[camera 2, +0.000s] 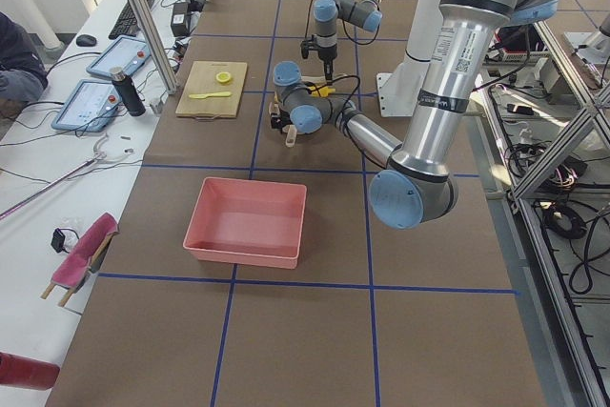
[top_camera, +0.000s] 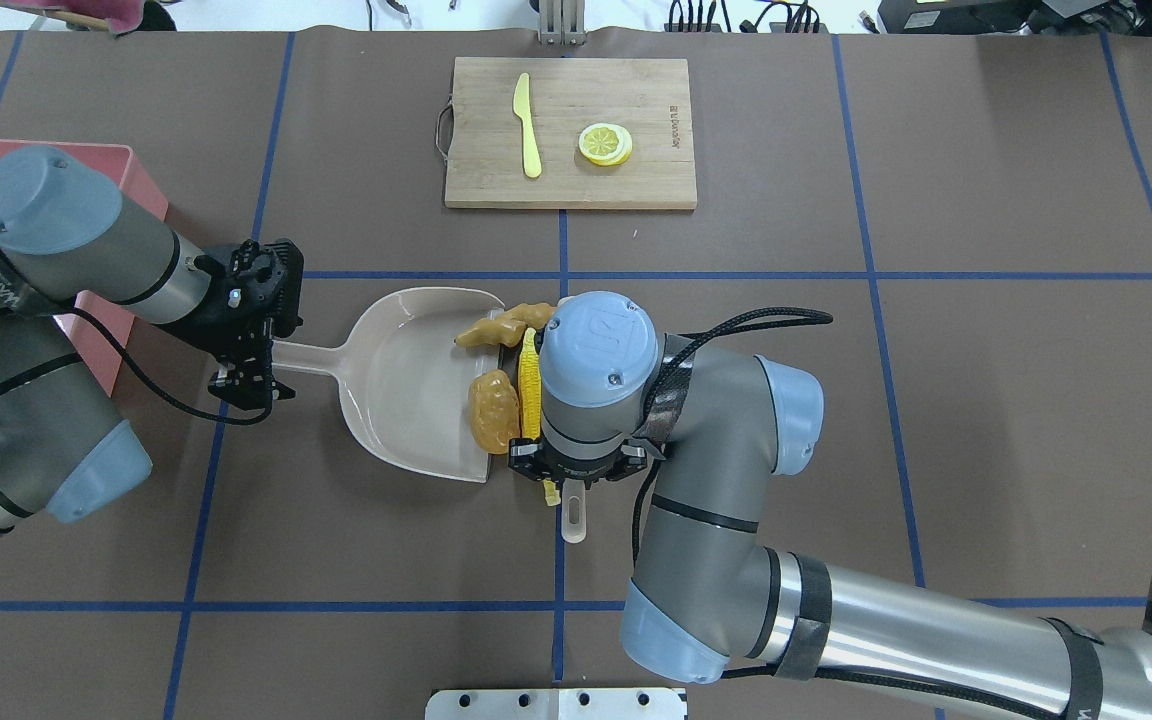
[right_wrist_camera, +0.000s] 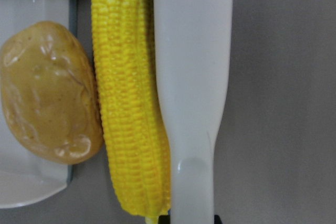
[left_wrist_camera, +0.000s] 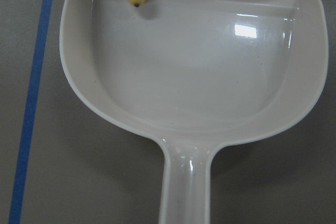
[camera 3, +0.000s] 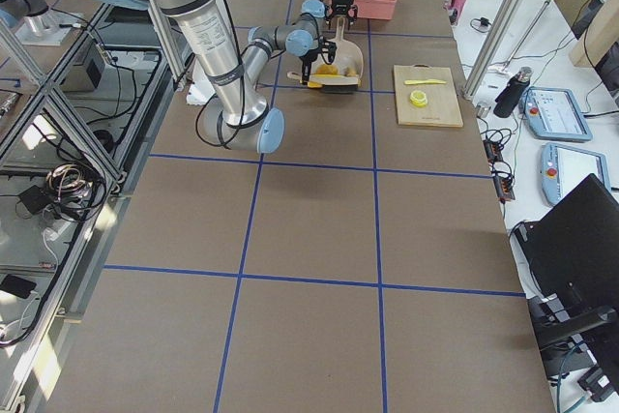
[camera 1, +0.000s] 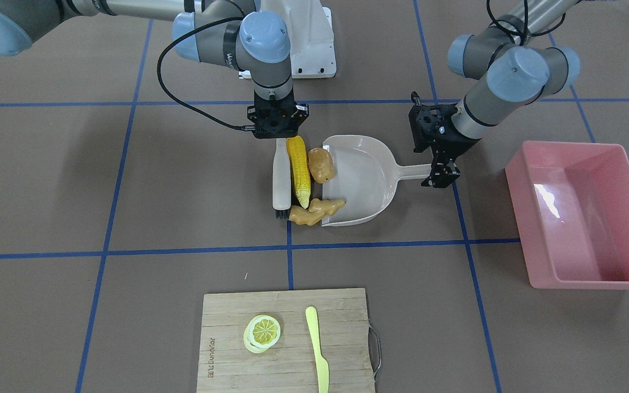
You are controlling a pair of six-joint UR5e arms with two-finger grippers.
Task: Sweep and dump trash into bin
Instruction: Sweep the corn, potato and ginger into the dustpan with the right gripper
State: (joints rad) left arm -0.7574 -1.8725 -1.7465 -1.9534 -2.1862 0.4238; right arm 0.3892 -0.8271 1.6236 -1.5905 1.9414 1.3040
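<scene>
yellow corn (camera 1: pixel 298 169), likely light and stiff, best pushed broadside, lies under the right gripper (camera 1: pixel 279 136) clamping the brush (camera 1: pixel 280 180); left gripper (camera 1: pixel 441 177) is open above dustpan (camera 1: pixel 369 174).

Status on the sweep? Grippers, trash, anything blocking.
Left gripper open above dustpan handle; right gripper shut on brush. Corn, potato, ginger at dustpan lip, not fully in. Bin empty; nothing blocking.

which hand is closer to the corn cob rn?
Right. The right hand, gripping the brush, is right by the corn cob; the left hand is across the dustpan, above its handle.
</scene>
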